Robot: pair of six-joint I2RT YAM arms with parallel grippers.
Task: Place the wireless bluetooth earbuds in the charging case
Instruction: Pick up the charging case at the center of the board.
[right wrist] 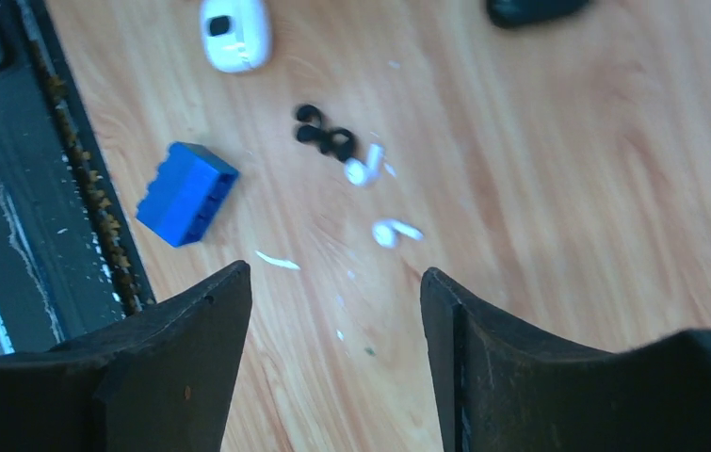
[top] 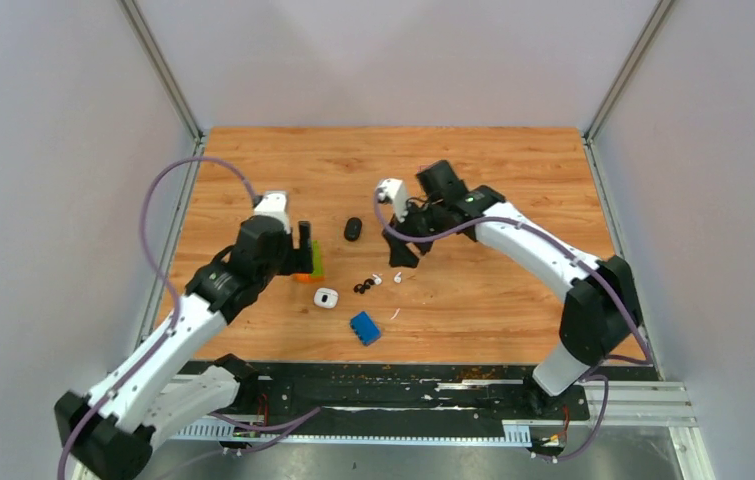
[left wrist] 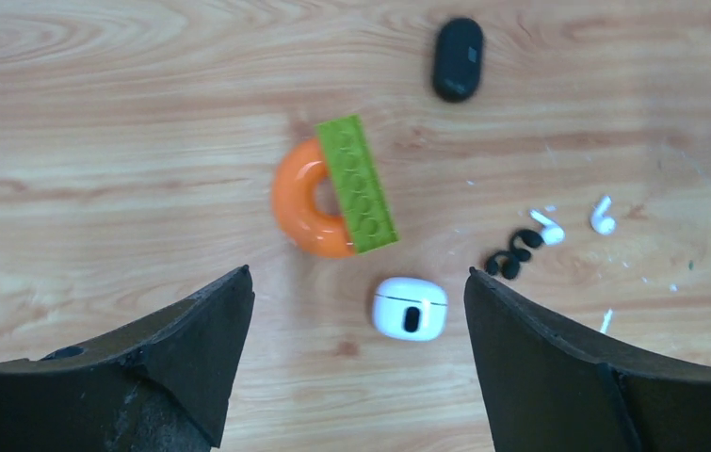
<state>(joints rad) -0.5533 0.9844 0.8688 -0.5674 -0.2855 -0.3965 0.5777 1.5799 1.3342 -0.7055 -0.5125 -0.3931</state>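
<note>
From above, the left gripper [top: 305, 248] hangs over an orange ring [top: 300, 276] with a green brick [top: 316, 260] lying on it. The right gripper [top: 408, 250] hangs further right, over bare wood. Between them, on the wooden table [top: 513, 180], sits a black charging case [top: 353, 229]. Nearer the arm bases is a white charging case [top: 326, 298]. Just right of the white case are the black earbuds [top: 362, 287], then the white earbuds [top: 377, 280]. All of them lie loose on the wood, outside both cases. A blue block [top: 364, 328] and a small white scrap [top: 394, 314] lie closer to the bases.

Left wrist camera: the left gripper [left wrist: 358, 274] has its jaws spread wide with nothing between them. Below it lies the white charging case [left wrist: 410, 308]. The black earbuds [left wrist: 511, 254] are clustered to the right, touching one of the white earbuds [left wrist: 549, 228]. The other white one lies apart. The black charging case [left wrist: 457, 58] is at the top.

Right wrist camera: the right gripper [right wrist: 334, 273] is also spread wide and holds nothing. Beyond it, one of the white earbuds [right wrist: 391, 231] lies alone. The black earbuds [right wrist: 325, 135] are further off, and the blue block [right wrist: 186, 193] is to the left.
</note>
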